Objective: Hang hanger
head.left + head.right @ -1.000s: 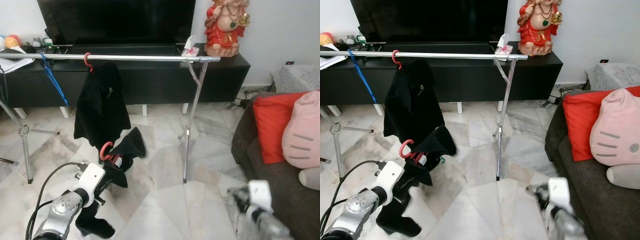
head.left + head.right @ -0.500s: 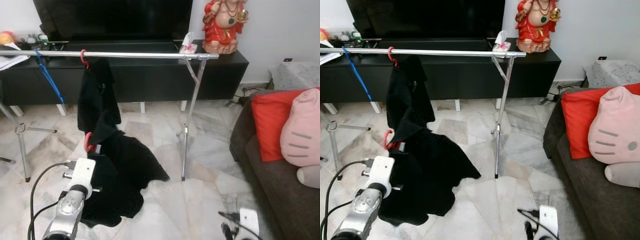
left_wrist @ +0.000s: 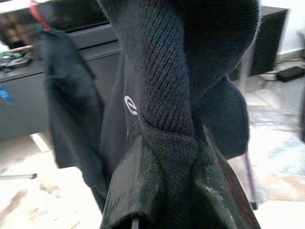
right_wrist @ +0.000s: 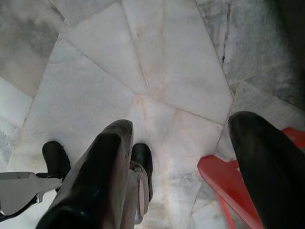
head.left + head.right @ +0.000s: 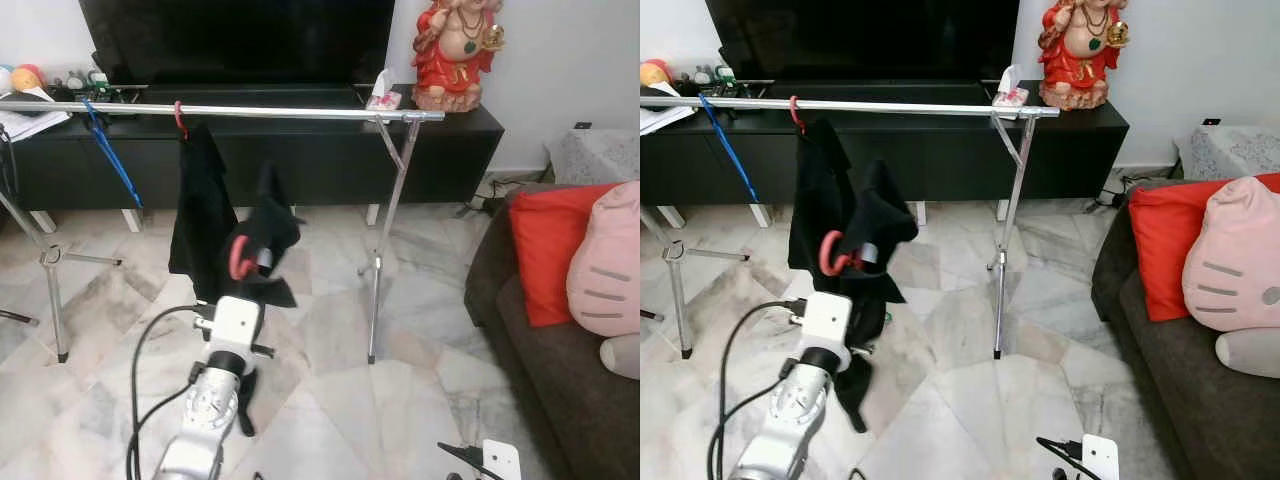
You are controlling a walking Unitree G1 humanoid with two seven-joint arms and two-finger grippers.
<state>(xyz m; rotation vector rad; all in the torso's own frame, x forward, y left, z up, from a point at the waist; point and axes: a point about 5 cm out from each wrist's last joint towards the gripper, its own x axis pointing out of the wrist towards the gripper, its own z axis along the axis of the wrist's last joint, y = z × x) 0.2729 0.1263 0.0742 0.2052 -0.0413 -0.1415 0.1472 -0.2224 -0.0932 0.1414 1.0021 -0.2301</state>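
Black garment (image 5: 262, 235) on red hanger (image 5: 240, 258) clenched in left gripper (image 3: 164, 157), raised toward rail (image 5: 300, 113) at 12 o'clock (hook free for hanging). Right gripper (image 4: 181, 157) idle, fingers apart, over floor.

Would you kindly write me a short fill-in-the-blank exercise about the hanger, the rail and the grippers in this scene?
1. The left gripper is shut on a ____ garment.
2. The hook of the hanger it holds is ____ in colour.
3. The hanger is not yet on the silver ____.
4. The right gripper hangs open above the ____ floor.

Missing words: black; red; rail; marble
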